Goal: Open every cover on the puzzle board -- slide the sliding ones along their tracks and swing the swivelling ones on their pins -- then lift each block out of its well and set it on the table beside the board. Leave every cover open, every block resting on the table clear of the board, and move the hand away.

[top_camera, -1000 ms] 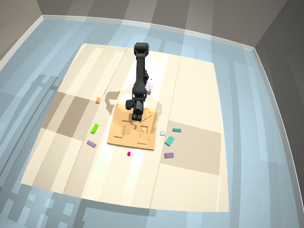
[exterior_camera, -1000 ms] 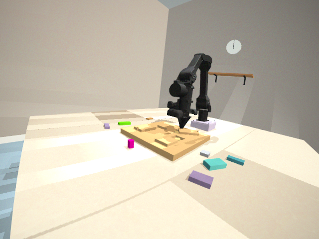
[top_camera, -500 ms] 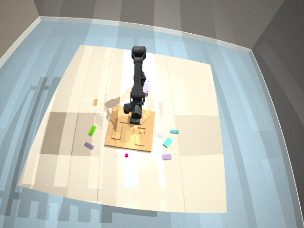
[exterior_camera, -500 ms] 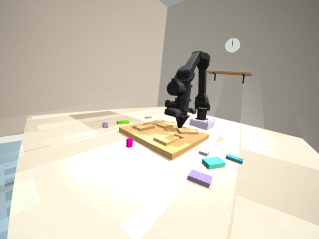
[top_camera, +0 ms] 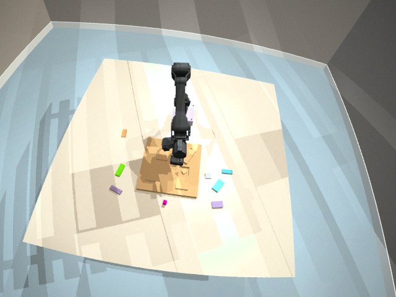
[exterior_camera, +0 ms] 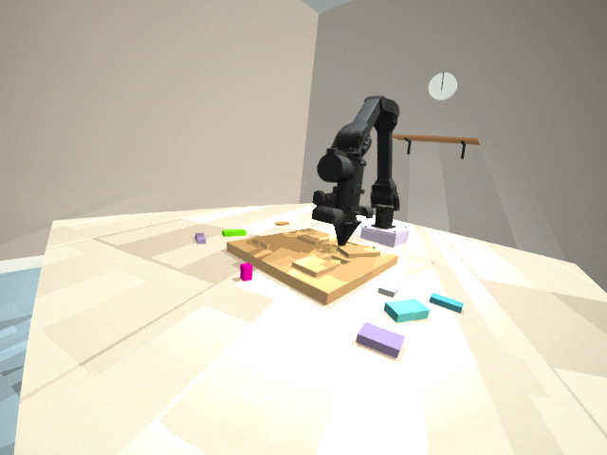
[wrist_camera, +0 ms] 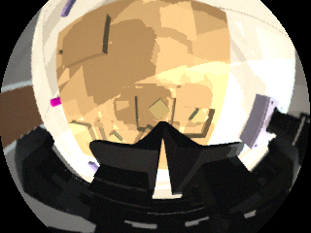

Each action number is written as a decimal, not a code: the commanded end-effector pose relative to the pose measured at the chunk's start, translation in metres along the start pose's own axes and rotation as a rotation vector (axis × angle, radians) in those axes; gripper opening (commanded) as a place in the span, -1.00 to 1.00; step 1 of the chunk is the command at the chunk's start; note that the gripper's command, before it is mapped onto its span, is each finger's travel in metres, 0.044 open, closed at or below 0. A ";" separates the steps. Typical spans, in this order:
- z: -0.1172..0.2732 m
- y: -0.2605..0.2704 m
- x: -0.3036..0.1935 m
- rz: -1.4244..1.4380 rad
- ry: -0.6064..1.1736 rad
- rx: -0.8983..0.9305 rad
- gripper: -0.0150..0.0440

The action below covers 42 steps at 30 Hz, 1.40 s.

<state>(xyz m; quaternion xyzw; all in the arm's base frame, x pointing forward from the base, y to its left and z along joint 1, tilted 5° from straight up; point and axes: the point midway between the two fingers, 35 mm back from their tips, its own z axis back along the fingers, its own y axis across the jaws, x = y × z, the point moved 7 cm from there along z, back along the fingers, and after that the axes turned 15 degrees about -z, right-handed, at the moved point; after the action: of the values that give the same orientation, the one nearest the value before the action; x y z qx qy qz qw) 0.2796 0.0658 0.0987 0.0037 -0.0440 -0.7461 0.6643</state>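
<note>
Keeping its fingertips pressed together and empty, the hand [top_camera: 176, 163] [exterior_camera: 341, 244] [wrist_camera: 162, 124] should nudge covers gently, staying low over the puzzle board [top_camera: 166, 187] [exterior_camera: 327, 297] [wrist_camera: 175, 15].

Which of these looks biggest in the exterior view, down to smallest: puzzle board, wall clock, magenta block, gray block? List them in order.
1. Puzzle board
2. Wall clock
3. Magenta block and gray block: too alike to rank.
</note>
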 end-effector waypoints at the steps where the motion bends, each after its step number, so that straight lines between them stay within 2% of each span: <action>1: -0.001 0.004 -0.005 -0.003 -0.003 -0.002 -0.49; 29: -0.001 0.017 -0.034 -0.003 -0.001 -0.001 -0.49; 42: 0.015 0.018 -0.036 -0.003 -0.001 -0.001 -0.49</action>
<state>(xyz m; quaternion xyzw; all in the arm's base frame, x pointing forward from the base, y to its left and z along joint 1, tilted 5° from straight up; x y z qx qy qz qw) 0.2994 0.0993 0.1063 -0.0008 -0.0409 -0.7457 0.6650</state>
